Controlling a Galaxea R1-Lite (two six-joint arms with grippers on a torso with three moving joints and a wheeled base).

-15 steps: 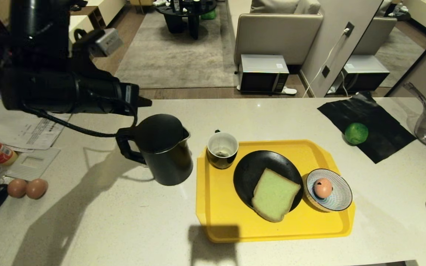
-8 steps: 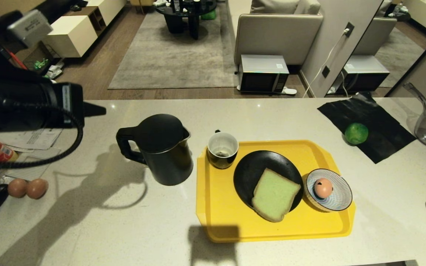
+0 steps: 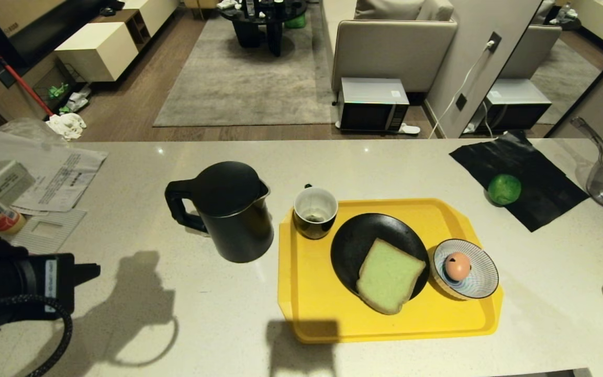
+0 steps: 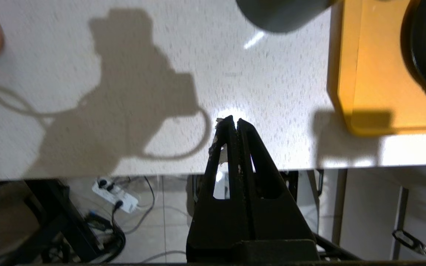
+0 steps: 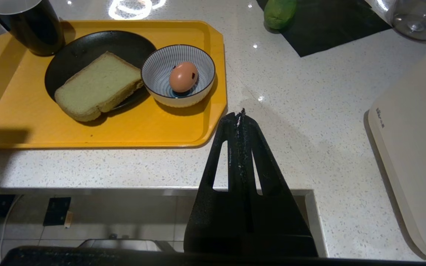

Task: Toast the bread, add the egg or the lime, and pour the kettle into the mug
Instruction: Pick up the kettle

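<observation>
Both grippers closed and empty: left gripper [image 4: 234, 122] near counter's front edge, well left of kettle [image 3: 228, 209]; right gripper [image 5: 241, 115] parked beside yellow tray [image 3: 301, 293]. Kettle stands upright just left of mug [image 3: 315, 211]; likely heavy, rigid, smooth-walled, so I'd grab the loop handle [image 3: 177, 206], not the body

Kettle [image 4: 283, 14] mostly out of the left wrist frame

The left arm [image 3: 13, 288] is showing a thick matte black cylinder with a small white label strip near its end and a black braided cable looping under it. A grey box-shaped camera module [image 3: 2, 181] is sitting on it. The left gripper [image 4: 234, 120] and the right gripper [image 5: 240, 114] are looking alike: two black, rough, triangular fingers with cut-out windows, narrowing to a point.
</observation>
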